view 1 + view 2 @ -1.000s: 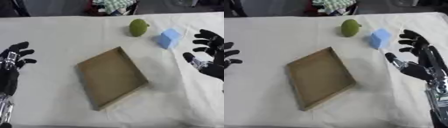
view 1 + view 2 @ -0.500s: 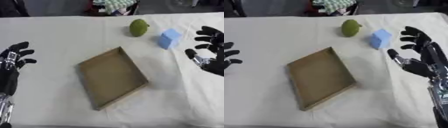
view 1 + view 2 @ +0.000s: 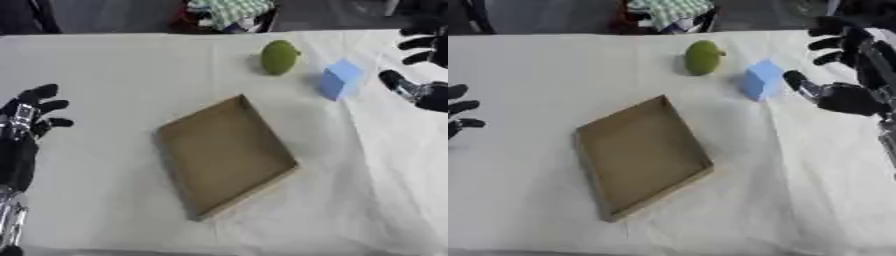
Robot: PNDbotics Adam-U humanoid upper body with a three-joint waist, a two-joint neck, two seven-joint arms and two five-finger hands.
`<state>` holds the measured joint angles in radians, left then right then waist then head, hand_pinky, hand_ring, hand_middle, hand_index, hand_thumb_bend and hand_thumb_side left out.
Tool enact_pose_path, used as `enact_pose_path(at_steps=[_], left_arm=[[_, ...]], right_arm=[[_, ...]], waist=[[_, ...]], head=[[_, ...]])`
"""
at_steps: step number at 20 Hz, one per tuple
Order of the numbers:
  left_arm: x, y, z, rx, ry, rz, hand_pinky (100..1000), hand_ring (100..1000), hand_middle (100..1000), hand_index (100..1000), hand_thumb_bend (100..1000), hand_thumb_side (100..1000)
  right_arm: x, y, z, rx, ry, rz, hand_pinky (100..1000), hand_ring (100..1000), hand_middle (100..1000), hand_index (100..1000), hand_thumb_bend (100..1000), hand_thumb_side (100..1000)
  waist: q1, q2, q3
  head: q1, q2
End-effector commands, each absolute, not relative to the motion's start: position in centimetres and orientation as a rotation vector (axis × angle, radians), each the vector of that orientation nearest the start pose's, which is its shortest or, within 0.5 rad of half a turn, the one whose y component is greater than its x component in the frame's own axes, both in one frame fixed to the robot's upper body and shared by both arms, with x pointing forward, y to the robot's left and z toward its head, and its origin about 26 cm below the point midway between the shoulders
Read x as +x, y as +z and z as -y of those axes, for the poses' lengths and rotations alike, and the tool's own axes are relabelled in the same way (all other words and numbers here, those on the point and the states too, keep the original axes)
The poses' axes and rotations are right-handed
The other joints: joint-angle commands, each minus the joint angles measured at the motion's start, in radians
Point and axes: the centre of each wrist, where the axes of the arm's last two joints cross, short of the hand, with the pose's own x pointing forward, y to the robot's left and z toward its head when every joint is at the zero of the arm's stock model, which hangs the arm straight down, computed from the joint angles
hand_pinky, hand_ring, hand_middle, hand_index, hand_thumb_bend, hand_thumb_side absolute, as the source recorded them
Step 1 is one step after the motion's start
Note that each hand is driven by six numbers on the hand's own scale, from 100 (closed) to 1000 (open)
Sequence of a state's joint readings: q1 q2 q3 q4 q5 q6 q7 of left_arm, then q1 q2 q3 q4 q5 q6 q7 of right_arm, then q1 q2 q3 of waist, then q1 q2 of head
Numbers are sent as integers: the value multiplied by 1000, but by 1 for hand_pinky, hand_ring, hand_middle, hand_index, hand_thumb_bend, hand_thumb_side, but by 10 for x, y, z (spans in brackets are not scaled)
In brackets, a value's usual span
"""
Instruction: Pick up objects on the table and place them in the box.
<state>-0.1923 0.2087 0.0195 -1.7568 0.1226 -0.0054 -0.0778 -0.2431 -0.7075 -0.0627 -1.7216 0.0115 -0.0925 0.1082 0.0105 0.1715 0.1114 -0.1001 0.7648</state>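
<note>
Left hand [image 3: 26, 117] at the left edge, fingers spread and relaxed, holding nothing, resting over the cloth-covered worktop [image 3: 105, 65]. Well to its right, box [image 3: 226, 155], shallow, brown, skewed, nothing inside. Beyond the box, toward the right hand, green fruit [image 3: 703, 57], then blue block [image 3: 761, 80] beside it. Just right of the block, right hand [image 3: 842, 92], fingers splayed, released, near the block but apart from it.

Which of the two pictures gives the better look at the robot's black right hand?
The right eye view: the black right hand shows whole, fingers spread, beside the blue cube. The left eye view cuts it off at the picture's edge.
</note>
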Motion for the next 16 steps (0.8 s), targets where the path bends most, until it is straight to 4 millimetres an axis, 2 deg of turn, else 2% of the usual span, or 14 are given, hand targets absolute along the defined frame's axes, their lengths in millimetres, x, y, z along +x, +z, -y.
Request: enact_pose_path(at_steps=[1,8,14,16], left_arm=[[315,108,-271,-33,-231,1948,606,747,793,731,100,716],[315,106,-270,-45,-237,1940,606,747,793,731,100,716],[314,104,-269,-52,-239,1933,606,747,793,732,100,718],[314,103,-269,-53,-240,1931,607,747,793,732,100,718]], right_arm=[[326,207,389,-551,826,1903,707,804,826,939,457,301],[358,214,399,-541,876,1770,712,811,835,945,459,285],[386,208,407,-538,837,1694,714,814,837,949,447,273],[394,204,409,-536,835,1669,716,815,838,950,471,282]], waist=[[-1,-17,3],[-1,-21,13],[1,-25,16],[1,-27,17]], head=[[-8,5],[-17,5],[-21,5],[-24,5]])
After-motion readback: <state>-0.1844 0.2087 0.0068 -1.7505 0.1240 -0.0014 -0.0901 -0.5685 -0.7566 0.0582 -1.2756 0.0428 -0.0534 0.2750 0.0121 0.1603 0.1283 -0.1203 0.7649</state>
